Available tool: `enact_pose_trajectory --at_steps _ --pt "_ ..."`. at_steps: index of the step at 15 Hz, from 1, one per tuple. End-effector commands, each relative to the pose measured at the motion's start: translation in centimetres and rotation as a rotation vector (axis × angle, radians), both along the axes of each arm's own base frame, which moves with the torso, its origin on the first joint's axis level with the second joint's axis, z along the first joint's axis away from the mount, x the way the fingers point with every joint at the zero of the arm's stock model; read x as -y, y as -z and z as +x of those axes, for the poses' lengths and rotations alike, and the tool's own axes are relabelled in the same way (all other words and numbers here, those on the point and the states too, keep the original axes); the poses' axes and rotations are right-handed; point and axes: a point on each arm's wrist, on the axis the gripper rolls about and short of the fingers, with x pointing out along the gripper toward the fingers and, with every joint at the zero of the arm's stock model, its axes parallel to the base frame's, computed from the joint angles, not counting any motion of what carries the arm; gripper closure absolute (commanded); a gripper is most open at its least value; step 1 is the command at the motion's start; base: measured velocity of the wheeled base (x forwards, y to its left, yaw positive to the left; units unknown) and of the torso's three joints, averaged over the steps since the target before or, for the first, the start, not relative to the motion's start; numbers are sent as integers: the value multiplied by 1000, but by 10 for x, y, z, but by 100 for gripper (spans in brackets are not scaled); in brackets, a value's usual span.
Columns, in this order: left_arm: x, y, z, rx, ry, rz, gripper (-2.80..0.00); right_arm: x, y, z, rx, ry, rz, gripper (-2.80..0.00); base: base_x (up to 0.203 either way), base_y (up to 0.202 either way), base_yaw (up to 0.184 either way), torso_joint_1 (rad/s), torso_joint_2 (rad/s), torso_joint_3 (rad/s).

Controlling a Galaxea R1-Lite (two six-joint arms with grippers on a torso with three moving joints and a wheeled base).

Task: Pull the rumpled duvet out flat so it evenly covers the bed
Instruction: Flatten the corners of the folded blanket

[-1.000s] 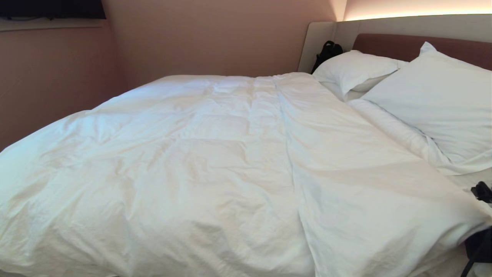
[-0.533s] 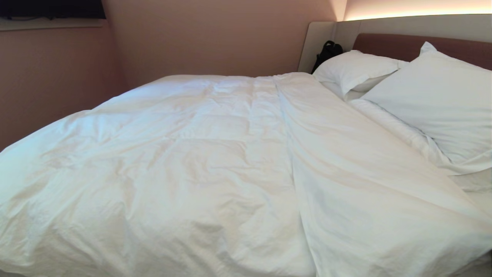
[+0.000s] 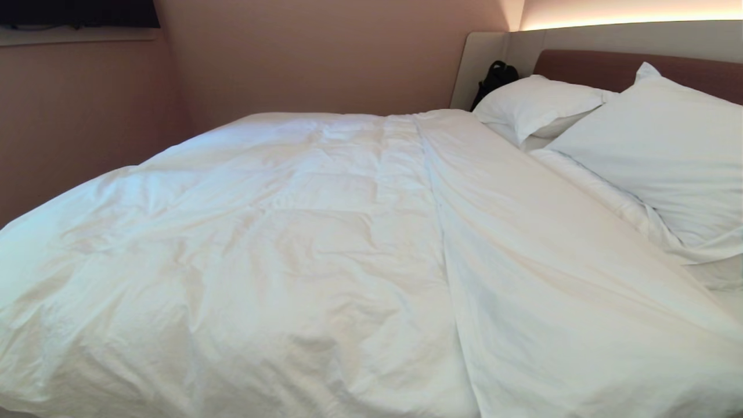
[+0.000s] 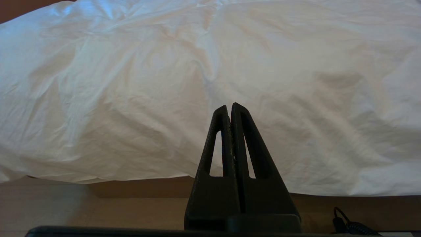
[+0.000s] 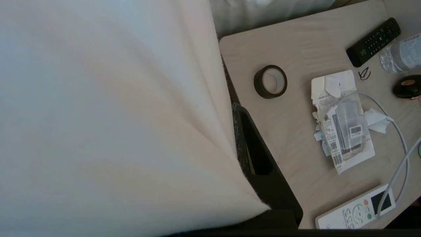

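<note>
The white duvet (image 3: 325, 249) lies spread and wrinkled over the bed (image 3: 609, 67), with a long fold running from the pillows toward the near edge. Neither gripper shows in the head view. In the right wrist view my right gripper (image 5: 234, 107) is shut on the duvet (image 5: 98, 115) at its edge. The cloth drapes taut over one finger and hides it, and the other finger (image 5: 253, 144) shows dark beside it. My left gripper (image 4: 230, 107) is shut and empty, pointing at the duvet's hanging side (image 4: 164, 82) above the floor, apart from it.
Two white pillows (image 3: 534, 104) (image 3: 667, 151) lean on the headboard, and a black bag (image 3: 493, 78) sits behind them. Under my right gripper a nightstand (image 5: 296, 39) carries a tape roll (image 5: 270, 81), a black remote (image 5: 373, 41), a white remote (image 5: 357, 209), torn packaging (image 5: 343, 121) and a bottle (image 5: 401, 54).
My right gripper has left the head view at the lower right. The duvet's near right corner has been drawn outward and now lies flatter over that corner.
</note>
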Motion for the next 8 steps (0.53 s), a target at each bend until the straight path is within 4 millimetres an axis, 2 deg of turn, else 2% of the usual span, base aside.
enact_pose_trajectory --at_steps 1,5,6,8 --pt "0 0 0 0 0 0 0 -1 -2 -11 10 3 -5 0 0 0 0 0 0 0" --pt "0 0 0 0 0 0 0 -1 -1 -8 0 -7 6 0 0 0 0 0 0 0" --pt "0 0 0 0 0 0 0 -1 -1 -8 -2 -9 8 -280 0 0 0 0 0 0" --pt "0 0 0 0 0 0 0 -1 0 -6 -11 -12 12 -280 0 0 0 0 0 0"
